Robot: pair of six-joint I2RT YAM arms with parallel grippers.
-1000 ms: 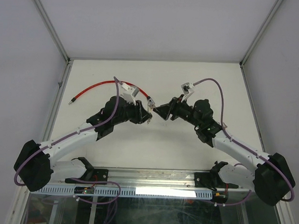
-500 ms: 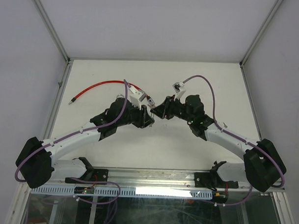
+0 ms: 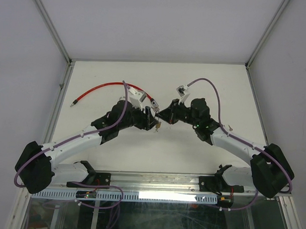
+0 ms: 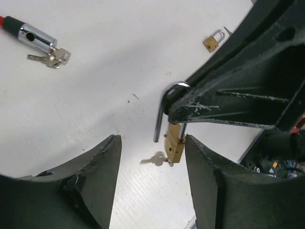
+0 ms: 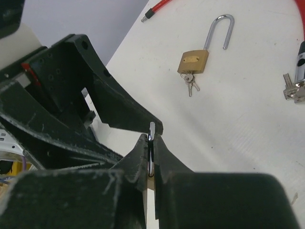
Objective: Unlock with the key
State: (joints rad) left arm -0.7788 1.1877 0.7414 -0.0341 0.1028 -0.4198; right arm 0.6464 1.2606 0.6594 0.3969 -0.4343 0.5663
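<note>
A small brass padlock (image 4: 175, 143) hangs above the white table, its silver shackle (image 4: 159, 114) swung open and a key (image 4: 155, 160) stuck in its underside. My right gripper (image 5: 151, 137) is shut on the top of the shackle (image 5: 151, 143), and its black fingers (image 4: 224, 102) reach in from the right in the left wrist view. My left gripper (image 4: 152, 143) is open, with its fingers either side of the padlock body and not touching it. From above, both grippers meet at mid-table, left gripper (image 3: 153, 118), right gripper (image 3: 162, 115), with the padlock (image 3: 157, 125) just below them.
A second brass padlock (image 5: 193, 62) with an open shackle and keys lies on the table beyond. A red cable lock (image 3: 103, 86) curves across the back left; its chrome head (image 4: 35, 37) and key bunch (image 4: 50, 58) lie near the grippers.
My right gripper has moved in and shut on the shackle. My left gripper has opened and let go of the padlock, which now hangs from the right gripper.
</note>
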